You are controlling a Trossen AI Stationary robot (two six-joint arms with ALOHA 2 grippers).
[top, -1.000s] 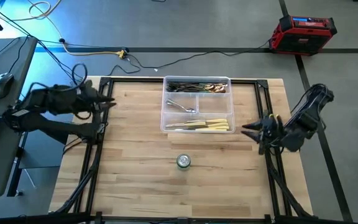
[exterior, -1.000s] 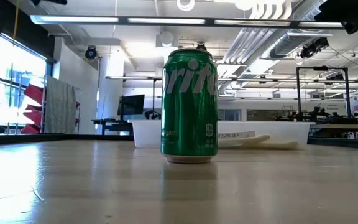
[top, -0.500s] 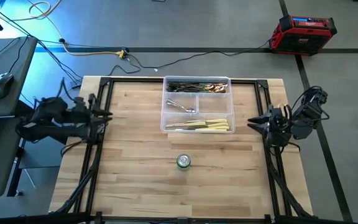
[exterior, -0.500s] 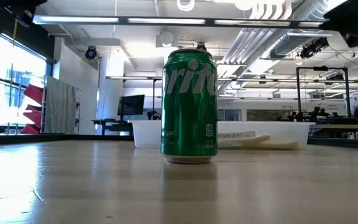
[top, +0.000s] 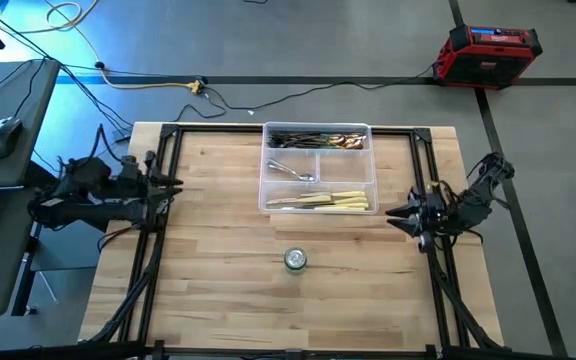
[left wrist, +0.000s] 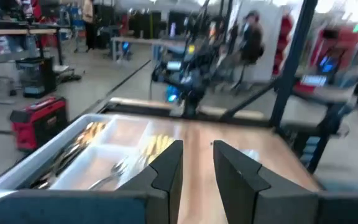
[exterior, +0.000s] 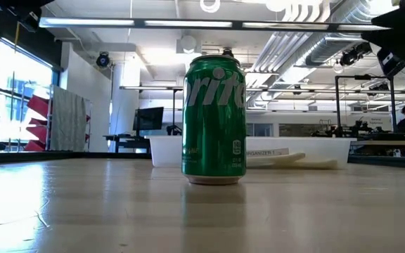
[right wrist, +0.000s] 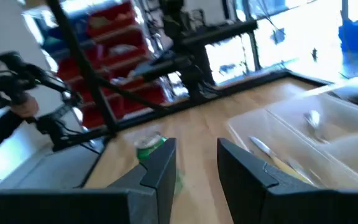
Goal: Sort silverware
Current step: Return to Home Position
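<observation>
Both arms have come down a little over the last second. The left hand (top: pixel 175 185) sits at the table (top: pixel 218 290) edge, well left of the tray, and has barely moved in the last half second; the right hand (top: pixel 396 214) is off the tray's right side, near its can-side corner, with its arm folded in tighter than before. In the wrist views we see both hands slightly parted, with nothing between the fingers.

The silverware (top: pixel 318 170) is all inside the tray: dark forks (top: pixel 308 139) in the long compartment farthest from the can (top: pixel 295 260), with gold-ended pieces at that compartment's right end; spoons (top: pixel 293 170) in the small middle compartment; cream-handled knives (top: pixel 330 203) in the long compartment nearest the can. The tray contents are unchanged across the second; we see no loose utensil on the table around the tray.

Our read: sorting is finished, the arms are coming down, and there is nothing left to pick. The can stands apart from the tray and well clear of both arms, so we expect no knock risk.
</observation>
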